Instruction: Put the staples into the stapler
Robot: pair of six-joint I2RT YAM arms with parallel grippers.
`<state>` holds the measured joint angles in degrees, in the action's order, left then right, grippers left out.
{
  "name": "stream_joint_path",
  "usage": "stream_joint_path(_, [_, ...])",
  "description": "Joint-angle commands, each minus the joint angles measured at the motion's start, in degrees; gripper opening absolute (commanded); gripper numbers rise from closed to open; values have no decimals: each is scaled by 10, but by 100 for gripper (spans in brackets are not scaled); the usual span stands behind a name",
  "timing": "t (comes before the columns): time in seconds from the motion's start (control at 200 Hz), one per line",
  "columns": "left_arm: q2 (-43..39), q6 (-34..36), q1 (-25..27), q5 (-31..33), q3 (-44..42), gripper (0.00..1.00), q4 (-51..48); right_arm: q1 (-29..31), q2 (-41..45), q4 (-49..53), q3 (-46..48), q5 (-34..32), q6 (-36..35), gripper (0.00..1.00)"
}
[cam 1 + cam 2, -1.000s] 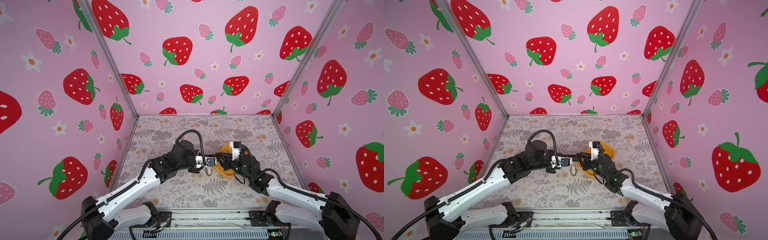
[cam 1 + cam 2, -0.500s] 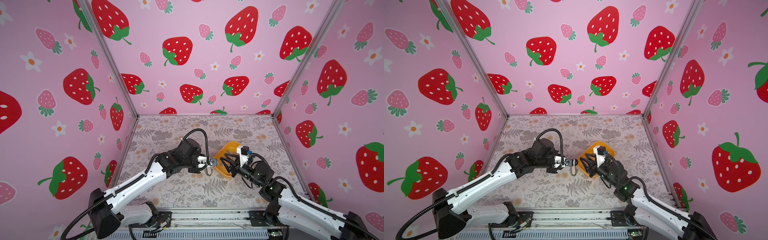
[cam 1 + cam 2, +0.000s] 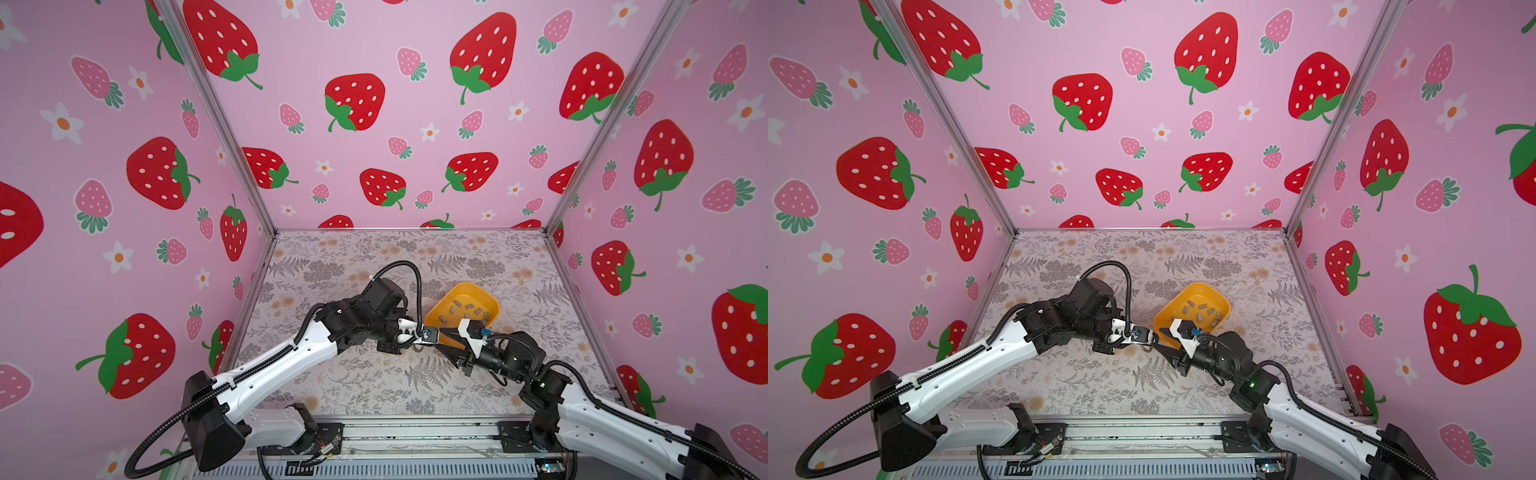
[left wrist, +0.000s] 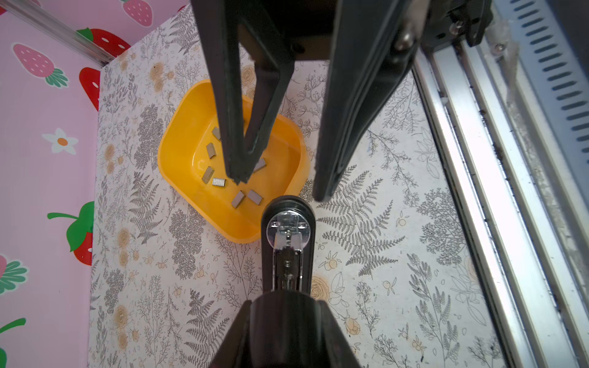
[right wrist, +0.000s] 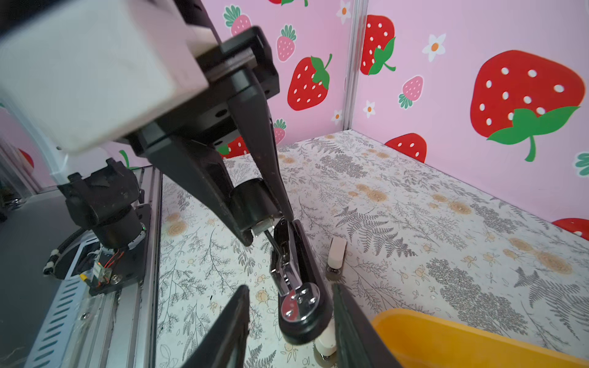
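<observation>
The black stapler (image 4: 288, 229) with its metal magazine showing is held well above the table, and my left gripper (image 4: 287, 302) is shut on its rear end. In both top views the stapler (image 3: 430, 334) (image 3: 1142, 336) sits between the two grippers. My right gripper (image 5: 290, 288) is open, its fingers either side of the stapler's round front end (image 5: 299, 306) with gaps on both sides. Its fingers (image 4: 236, 127) hang over the tray in the left wrist view. Several grey staples (image 3: 465, 307) (image 3: 1200, 309) (image 4: 220, 181) lie loose in the yellow tray (image 3: 490, 303).
The yellow tray (image 3: 1223, 305) (image 4: 172, 149) (image 5: 446, 334) stands just behind and to the right of the grippers. A small white piece (image 5: 336, 251) lies on the patterned table beside the stapler. The metal rail (image 4: 478, 191) runs along the table's front edge.
My right arm has pulled back from over the tray towards the front and its jaws have opened wider around the stapler's tip. The left gripper, still holding the stapler, moved down slightly.
</observation>
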<state>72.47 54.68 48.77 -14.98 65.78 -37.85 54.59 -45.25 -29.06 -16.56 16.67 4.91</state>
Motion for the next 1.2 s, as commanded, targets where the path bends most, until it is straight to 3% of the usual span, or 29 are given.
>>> stream_joint_path(0.0, [-7,24,5,-22,33,0,3,16,-28,-10,-22,5,-34,45])
stream_joint_path(0.7, [-19,36,9,-83,39,0,-24,67,-140,-14,-61,-52,-68,32])
stream_joint_path(1.196, [-72,42,-38,-205,27,0,-7,68,-197,-8,-74,-95,-90,30])
